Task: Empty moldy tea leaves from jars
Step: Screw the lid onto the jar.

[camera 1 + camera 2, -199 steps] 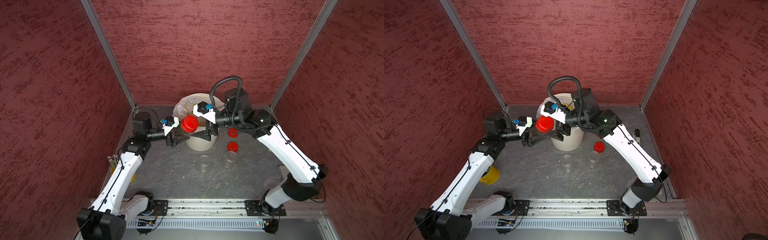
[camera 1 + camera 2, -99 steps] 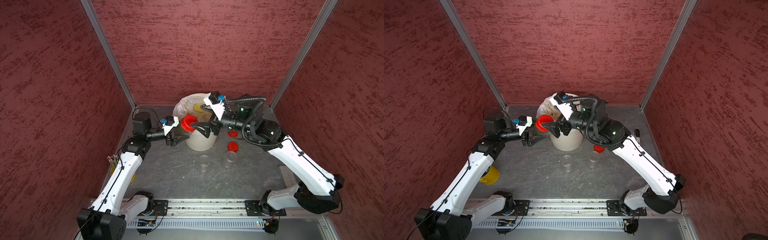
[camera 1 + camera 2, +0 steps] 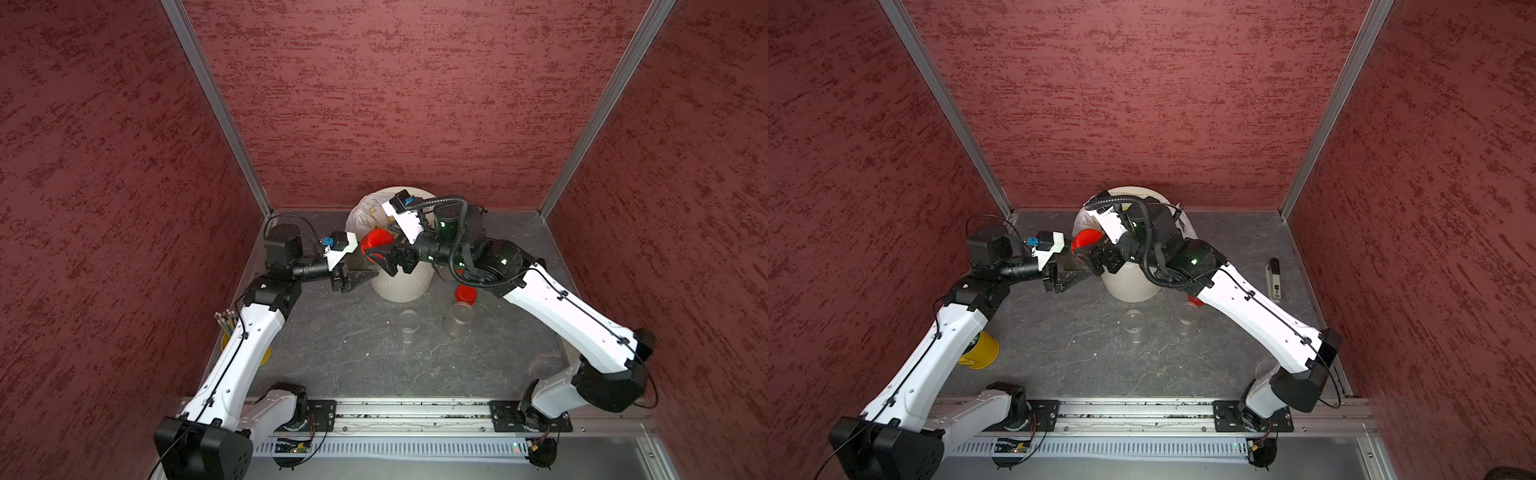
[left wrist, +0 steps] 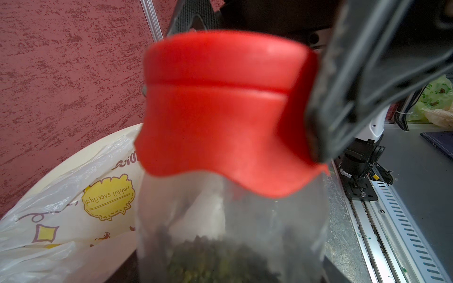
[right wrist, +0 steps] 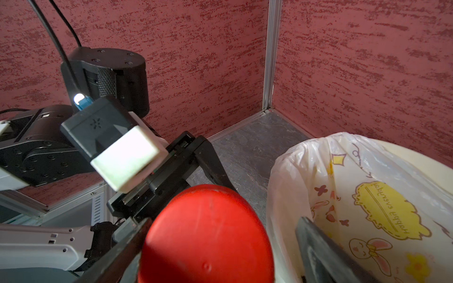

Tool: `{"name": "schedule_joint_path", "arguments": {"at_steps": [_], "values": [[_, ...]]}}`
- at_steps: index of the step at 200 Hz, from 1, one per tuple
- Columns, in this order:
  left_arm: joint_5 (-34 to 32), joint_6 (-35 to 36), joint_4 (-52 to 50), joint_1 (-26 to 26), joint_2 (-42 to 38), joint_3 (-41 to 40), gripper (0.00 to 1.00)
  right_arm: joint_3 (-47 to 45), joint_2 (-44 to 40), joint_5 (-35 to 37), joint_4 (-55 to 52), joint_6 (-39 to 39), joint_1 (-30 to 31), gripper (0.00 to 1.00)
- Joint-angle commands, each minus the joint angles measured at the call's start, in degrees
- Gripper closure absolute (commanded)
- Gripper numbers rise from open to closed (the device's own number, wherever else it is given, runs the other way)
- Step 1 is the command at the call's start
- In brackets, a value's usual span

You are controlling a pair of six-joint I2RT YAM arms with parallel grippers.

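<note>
My left gripper is shut on a clear jar, held nearly upright beside the bin's near left rim. Moldy tea leaves lie dark olive inside it. Its red cap points up by my right gripper, which is open and straddles the cap. One right finger lies against the cap's side. The other finger stands off it with a gap. In a top view the cap sits between both grippers. Two capless jars stand on the table.
The cream ribbed bin with a printed white bag stands at the back centre, right behind the held jar. A loose red cap lies by the right arm. A yellow cup of pencils stands at the left. A slim tool lies far right.
My right gripper has turned and shifted slightly at the held jar's red cap, and its jaws have narrowed slightly around it. The left arm and jar have stayed put.
</note>
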Motion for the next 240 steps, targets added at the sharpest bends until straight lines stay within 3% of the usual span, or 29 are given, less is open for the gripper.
{"name": "schedule_joint_path", "arguments": {"at_steps": [1, 30, 107, 148, 183, 240], "values": [[0.45, -0.27, 0.72, 0.29, -0.3, 0.65, 0.36, 0.27, -0.06, 1.33, 0.09, 1.37, 0.41, 0.11], [0.41, -0.3, 0.74, 0.34, -0.35, 0.65, 0.36, 0.1, 0.22, 0.29, -0.09, 1.21, 0.44, 0.17], [0.47, -0.24, 0.7, 0.29, -0.46, 0.63, 0.36, -0.22, -0.25, -0.67, -1.12, -2.37, 0.35, 0.47], [0.88, -0.31, 0.56, 0.34, -0.49, 0.75, 0.36, -1.27, -1.69, -5.18, -0.71, -11.15, -1.05, 0.6], [0.96, -0.19, 0.17, 0.36, -0.49, 0.92, 0.36, 0.16, -2.11, -10.08, -2.22, -21.67, -2.31, 0.63], [1.62, -0.15, 0.0, 0.36, -0.3, 0.98, 0.36, 12.51, 4.33, -22.88, -16.77, -37.24, -6.08, 0.65]]}}
